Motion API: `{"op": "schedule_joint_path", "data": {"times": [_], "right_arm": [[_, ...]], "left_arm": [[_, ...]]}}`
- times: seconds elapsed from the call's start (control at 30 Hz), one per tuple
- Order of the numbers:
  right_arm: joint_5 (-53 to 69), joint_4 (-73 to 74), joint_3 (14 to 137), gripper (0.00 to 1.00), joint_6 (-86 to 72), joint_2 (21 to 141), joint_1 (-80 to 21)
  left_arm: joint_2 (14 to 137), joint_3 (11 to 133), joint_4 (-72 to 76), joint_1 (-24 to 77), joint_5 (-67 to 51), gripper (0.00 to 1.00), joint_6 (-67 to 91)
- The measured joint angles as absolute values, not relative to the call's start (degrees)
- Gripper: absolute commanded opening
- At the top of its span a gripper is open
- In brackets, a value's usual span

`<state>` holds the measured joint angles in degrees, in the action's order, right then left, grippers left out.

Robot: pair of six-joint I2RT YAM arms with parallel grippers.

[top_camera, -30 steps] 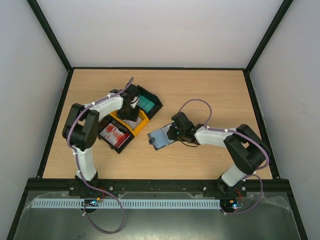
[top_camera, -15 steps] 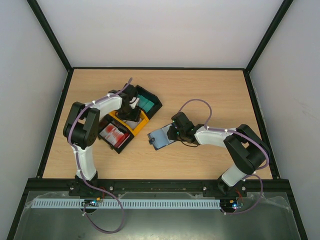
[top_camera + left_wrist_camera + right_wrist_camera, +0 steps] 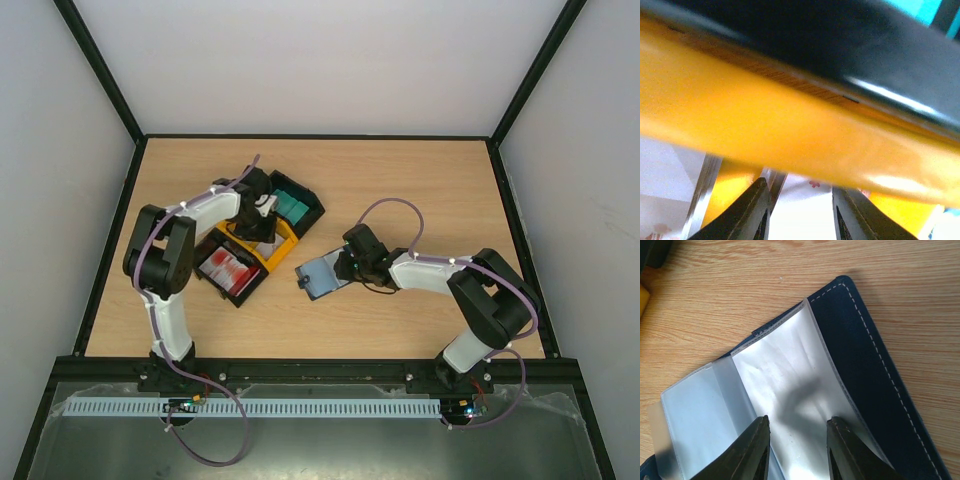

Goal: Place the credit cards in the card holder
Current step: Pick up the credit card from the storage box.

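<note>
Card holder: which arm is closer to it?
Right. The right end effector hovers directly over the open card holder; the left end effector is off to its left, down at the yellow tray.

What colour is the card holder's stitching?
White, on the navy card holder; best in right wrist view.

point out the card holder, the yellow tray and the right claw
card holder (image 3: pixel 856 355), right wrist view, on its navy cover beside the stitching
yellow tray (image 3: pixel 765 130), left wrist view, on its wall
right claw (image 3: pixel 797 422), right wrist view, midway between the fingertips
</note>
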<state>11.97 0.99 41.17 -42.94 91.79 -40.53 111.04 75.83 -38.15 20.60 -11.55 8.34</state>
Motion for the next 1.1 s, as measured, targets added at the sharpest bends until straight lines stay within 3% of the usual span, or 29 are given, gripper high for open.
{"op": "schedule_joint_path", "data": {"times": [0.4,0.63,1.1], "right_arm": [[11.94,0.89,41.08,0.32,-43.11,91.79,-40.53],[11.92,0.86,41.08,0.32,-43.13,91.79,-40.53],[11.86,0.84,41.08,0.32,-43.11,91.88,-40.53]], "left_arm": [[106.45,75.83,-39.75,21.47,-14.90,0.28,8.36],[105.27,75.72,-40.23,23.83,-16.82,0.39,8.34],[105.19,73.82,-39.75,24.97,-19.27,0.41,8.43]]}}
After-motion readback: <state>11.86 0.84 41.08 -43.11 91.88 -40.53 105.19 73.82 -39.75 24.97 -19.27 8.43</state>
